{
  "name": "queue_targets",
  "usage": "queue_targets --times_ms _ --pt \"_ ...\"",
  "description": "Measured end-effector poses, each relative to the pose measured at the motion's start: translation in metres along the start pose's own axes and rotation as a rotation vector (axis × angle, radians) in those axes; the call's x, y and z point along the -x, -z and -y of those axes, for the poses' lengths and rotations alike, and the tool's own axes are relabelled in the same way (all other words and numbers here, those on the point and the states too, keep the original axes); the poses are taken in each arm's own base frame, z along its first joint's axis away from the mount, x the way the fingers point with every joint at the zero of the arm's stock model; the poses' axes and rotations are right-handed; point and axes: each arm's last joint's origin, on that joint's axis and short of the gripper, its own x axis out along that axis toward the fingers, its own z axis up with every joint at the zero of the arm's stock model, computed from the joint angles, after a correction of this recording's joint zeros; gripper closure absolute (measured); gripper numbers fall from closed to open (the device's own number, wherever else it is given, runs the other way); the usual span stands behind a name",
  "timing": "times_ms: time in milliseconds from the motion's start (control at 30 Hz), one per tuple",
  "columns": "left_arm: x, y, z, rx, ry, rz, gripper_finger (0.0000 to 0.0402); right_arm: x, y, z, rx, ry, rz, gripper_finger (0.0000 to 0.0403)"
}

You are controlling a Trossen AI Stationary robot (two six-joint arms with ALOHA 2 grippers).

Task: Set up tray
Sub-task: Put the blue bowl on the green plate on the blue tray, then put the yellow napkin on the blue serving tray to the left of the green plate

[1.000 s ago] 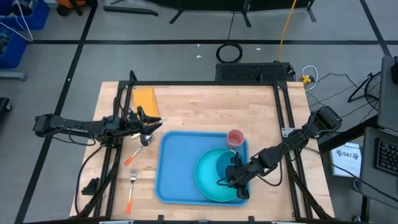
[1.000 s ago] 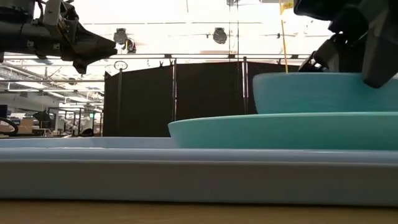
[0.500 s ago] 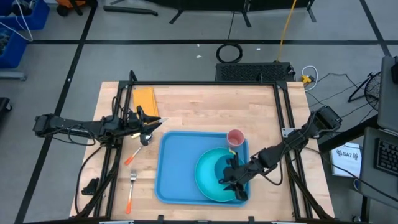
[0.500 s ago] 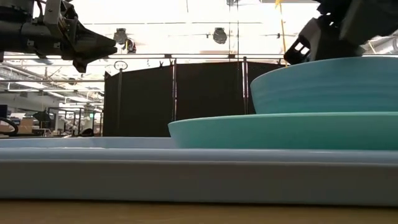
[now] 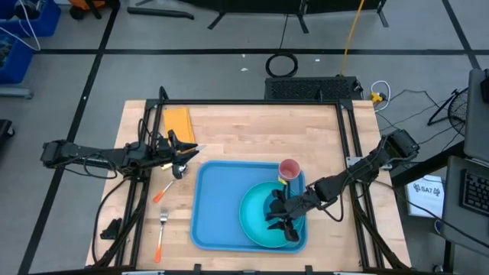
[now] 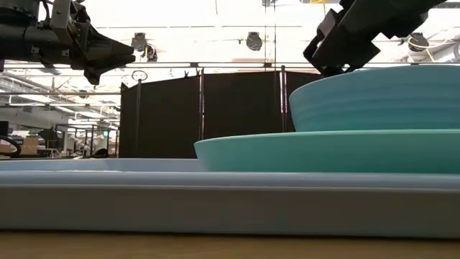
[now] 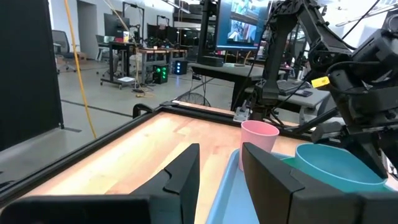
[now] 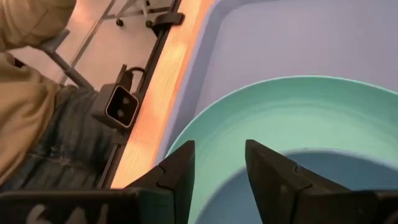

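The blue tray [image 5: 218, 206] lies flat on the wooden table. A round teal plate [image 5: 252, 218] rests on it, with a teal bowl [image 6: 381, 101] on the plate. A pink cup [image 5: 289, 169] stands upright in the tray's far right corner. My right gripper [image 5: 279, 218] is open and hovers over the bowl, its fingers above the bowl's hollow [image 8: 292, 186] and the plate [image 8: 280, 112]. My left gripper [image 5: 186, 155] is open and hangs in the air just left of the tray's far left corner, pointing toward the cup [image 7: 259, 140]. My right gripper [image 6: 338, 50] stands open close above the bowl's near left rim, coming from above. Whether a finger touches the rim I cannot tell.
An orange-handled spoon [image 5: 170, 183] and an orange-handled fork [image 5: 161, 229] lie on the wood left of the tray. A yellow flat pad [image 5: 177, 122] lies at the far left. A person in tan and jeans [image 8: 25, 106] stands by the table's edge. Bare wood shows beyond the tray.
My right gripper has moved toward the table's left over the bowl and risen a little. In the low view the bowl's rim stands higher and looks larger than a second ago, so the bowl has shifted on the plate.
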Motion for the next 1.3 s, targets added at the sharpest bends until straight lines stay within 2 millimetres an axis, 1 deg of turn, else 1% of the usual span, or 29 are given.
queue_targets --times_ms 100,167,233,300,400,467,533,600,667,733,800,933,1067,1200,1300 --pt "0.0 0.0 0.0 0.0 0.0 -0.001 0.0277 0.0 -0.006 0.001 0.032 -0.011 0.048 0.0272" --pt "0.0 0.0 0.0 0.0 0.0 -0.003 0.0277 0.001 -0.014 -0.001 0.075 -0.04 0.134 0.0273" --pt "0.0 0.001 0.0 -0.005 -0.002 -0.013 0.0277 0.008 -0.024 -0.005 0.136 -0.081 0.22 0.0273" --pt "0.001 0.002 0.0 -0.01 -0.002 -0.023 0.0277 0.022 -0.035 -0.011 0.187 -0.126 0.292 0.0273" --pt "0.003 -0.001 -0.001 -0.003 0.001 -0.001 0.0277 0.057 -0.048 -0.017 0.234 -0.146 0.368 0.0273" --pt "0.006 -0.001 -0.002 -0.005 0.0 -0.009 0.0277 0.081 -0.052 -0.021 0.261 -0.127 0.395 0.0273" --pt "0.009 0.0 -0.003 -0.004 -0.009 -0.025 0.0277 0.103 -0.051 -0.023 0.288 -0.065 0.447 0.0273" --pt "0.013 0.0 -0.004 0.017 -0.02 -0.027 0.0277 0.122 -0.043 -0.022 0.311 0.009 0.502 0.0273" --pt "0.015 -0.002 -0.004 0.029 -0.018 -0.004 0.0277 0.137 -0.032 -0.017 0.315 0.07 0.564 0.0273" --pt "0.017 -0.003 -0.005 0.027 -0.015 0.007 0.0277 0.147 -0.017 -0.008 0.306 0.138 0.613 0.0273" --pt "0.018 -0.002 -0.005 0.023 -0.019 -0.01 0.0277 0.153 0.001 0.003 0.289 0.196 0.666 0.0273" --pt "0.019 0.004 -0.007 0.031 -0.031 -0.071 0.0277 0.159 0.037 0.021 0.278 0.24 0.774 0.0273" --pt "0.019 0.006 -0.007 0.044 -0.034 -0.083 0.0277 0.158 0.07 0.038 0.292 0.268 0.83 0.0273" --pt "0.019 0.004 -0.007 0.043 -0.035 -0.07 0.0277 0.157 0.092 0.055 0.257 0.305 0.87 0.0273" --pt "0.019 0.004 -0.007 0.046 -0.053 -0.068 0.0277 0.155 0.104 0.067 0.221 0.335 0.864 0.0273"
